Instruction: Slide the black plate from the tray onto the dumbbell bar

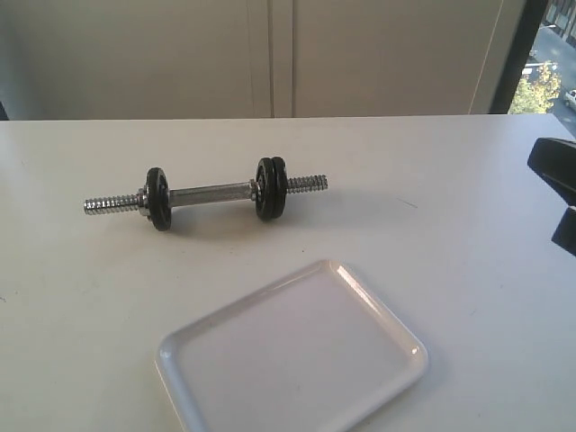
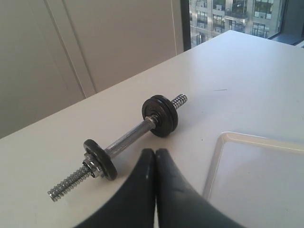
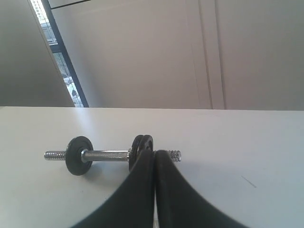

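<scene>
Gleaming threaded bar (image 1: 211,193), matte-black round discs (image 1: 270,188)

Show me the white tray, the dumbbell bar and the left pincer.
white tray (image 1: 297,353): exterior view, bare middle of its floor.
dumbbell bar (image 1: 211,193): exterior view, smooth middle handle.
left pincer (image 2: 155,151): left wrist view, where its closed tips meet.

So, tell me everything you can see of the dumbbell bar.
The dumbbell bar is shiny metal, a handle between threaded ends. It lies flat on the white table, beyond the tray and apart from it. One black plate sits on its left end, a pair of plates on its right. Nothing else touches it.
</scene>
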Motion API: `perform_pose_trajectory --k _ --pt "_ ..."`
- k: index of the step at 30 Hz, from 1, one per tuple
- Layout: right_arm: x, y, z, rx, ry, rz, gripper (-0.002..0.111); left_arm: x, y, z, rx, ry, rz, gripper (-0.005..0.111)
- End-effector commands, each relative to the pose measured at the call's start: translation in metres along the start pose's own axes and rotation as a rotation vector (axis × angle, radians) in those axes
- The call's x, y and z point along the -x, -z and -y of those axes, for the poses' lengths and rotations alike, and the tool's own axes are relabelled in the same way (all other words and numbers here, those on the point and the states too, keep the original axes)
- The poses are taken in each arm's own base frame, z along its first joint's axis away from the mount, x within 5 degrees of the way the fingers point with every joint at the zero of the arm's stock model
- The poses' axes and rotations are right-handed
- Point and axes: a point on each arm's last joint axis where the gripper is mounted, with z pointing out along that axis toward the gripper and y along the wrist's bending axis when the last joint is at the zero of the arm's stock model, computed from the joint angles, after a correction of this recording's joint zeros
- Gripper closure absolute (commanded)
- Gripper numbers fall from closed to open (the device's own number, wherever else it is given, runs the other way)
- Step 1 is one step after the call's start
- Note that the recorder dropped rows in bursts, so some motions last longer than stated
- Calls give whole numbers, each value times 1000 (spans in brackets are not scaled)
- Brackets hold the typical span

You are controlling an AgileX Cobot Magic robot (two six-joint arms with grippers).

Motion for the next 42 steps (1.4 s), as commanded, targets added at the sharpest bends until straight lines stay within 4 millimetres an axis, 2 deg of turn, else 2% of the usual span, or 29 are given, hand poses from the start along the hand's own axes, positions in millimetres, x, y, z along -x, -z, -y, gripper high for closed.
perform_pose_trajectory --k 1,9,12,15,19,22,27,29,31,32,33,35,36,40,42 --pt "-1 1 0 1 -1 -2 108 0 1 2 -10 25 7 107" --pt "-1 1 0 1 -21 -2 108 1 4 0 15 17 26 107" --pt "-1 1 0 1 -21 -2 108 0 20 5 55 5 90 107" --pt "-1 1 0 1 -21 -2 108 -11 39 12 122 -12 169 107" --pt "-1 1 0 1 -21 -2 108 -25 54 15 254 -23 252 107" --pt "-1 1 0 1 -21 -2 108 -34 57 19 271 -31 269 107" --pt "-1 1 0 1 -21 -2 108 -37 55 19 264 29 286 107" --pt "-1 1 0 1 -21 -2 108 -52 50 15 287 104 225 107" --pt "-1 1 0 1 -21 -2 108 -74 47 7 383 206 125 107" --pt "-1 1 0 1 -21 -2 108 -87 46 1 468 250 138 107" --pt "-1 1 0 1 -21 -2 108 -93 46 -1 506 246 174 107" --pt "-1 1 0 1 -21 -2 108 -123 36 -4 547 234 163 107" --pt "-1 1 0 1 -21 -2 108 -129 35 -3 545 245 147 107" --pt "-1 1 0 1 -21 -2 108 -155 31 7 447 202 -174 107" --pt "-1 1 0 1 -21 -2 108 -154 31 7 447 176 -174 107"
